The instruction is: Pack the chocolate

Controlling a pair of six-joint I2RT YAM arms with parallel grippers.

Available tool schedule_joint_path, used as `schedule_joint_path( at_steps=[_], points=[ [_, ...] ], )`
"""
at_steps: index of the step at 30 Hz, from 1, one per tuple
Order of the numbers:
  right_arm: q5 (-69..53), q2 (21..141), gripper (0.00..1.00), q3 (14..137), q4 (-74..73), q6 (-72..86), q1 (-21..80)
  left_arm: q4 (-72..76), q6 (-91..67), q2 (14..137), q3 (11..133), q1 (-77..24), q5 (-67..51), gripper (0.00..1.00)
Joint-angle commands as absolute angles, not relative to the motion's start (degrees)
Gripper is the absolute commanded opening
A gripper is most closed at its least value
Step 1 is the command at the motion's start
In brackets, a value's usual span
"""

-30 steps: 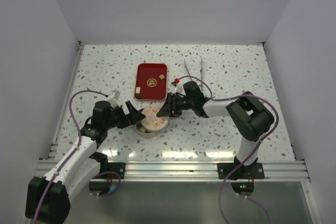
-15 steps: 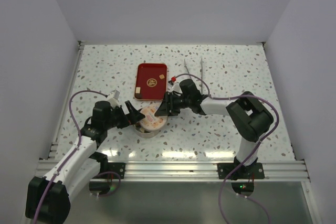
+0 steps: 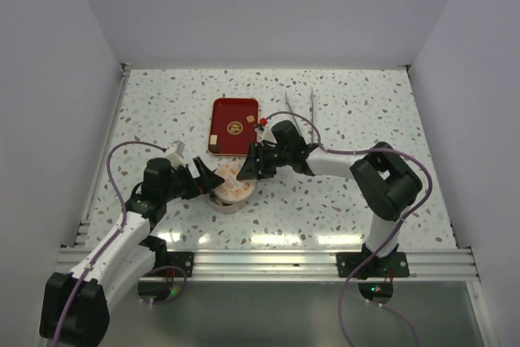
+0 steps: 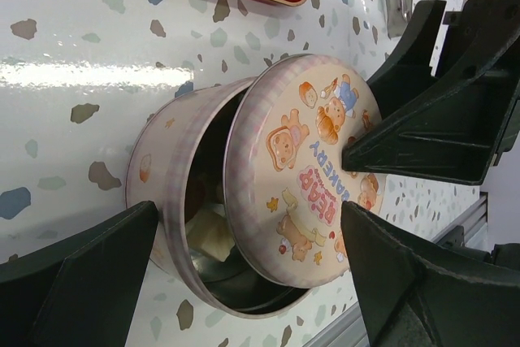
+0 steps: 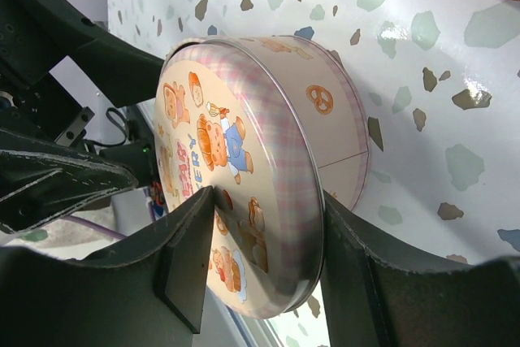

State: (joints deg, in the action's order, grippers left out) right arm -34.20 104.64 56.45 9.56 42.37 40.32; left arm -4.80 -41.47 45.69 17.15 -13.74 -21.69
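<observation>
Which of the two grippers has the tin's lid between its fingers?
The right gripper: its fingers clamp the rim of the tilted bear-print lid. The left gripper is wide open, either side of the tin.

A white tabletop (image 3: pixel 366 111) flecked with grey, green and brown chips is lying boxed in by 3 plain pale walls: 1 at the back (image 3: pixel 260 6), 1 on the left (image 3: pixel 49 79), 1 on the right (image 3: pixel 479 79). A ribbed aluminium rail (image 3: pixel 268 259) is running along its near edge. Overhead light is glaring off the glossy surface in bright patches (image 3: pixel 276 239) just beyond that rail.
</observation>
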Motion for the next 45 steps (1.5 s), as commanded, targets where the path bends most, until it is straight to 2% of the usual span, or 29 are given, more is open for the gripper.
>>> schedule_joint_path(
  at_steps=[1, 45],
  points=[
    [-30.59, 106.35, 0.51, 58.01, 5.63, 38.85, 43.50, -0.97, -44.30, 45.97, 16.79, -14.24, -27.69, 1.00],
    [-27.77, 106.61, 0.57, 67.94, -6.68, 33.93, 49.74, 7.21, -48.08, 45.70, 15.12, -14.50, -29.62, 1.00]
  ],
)
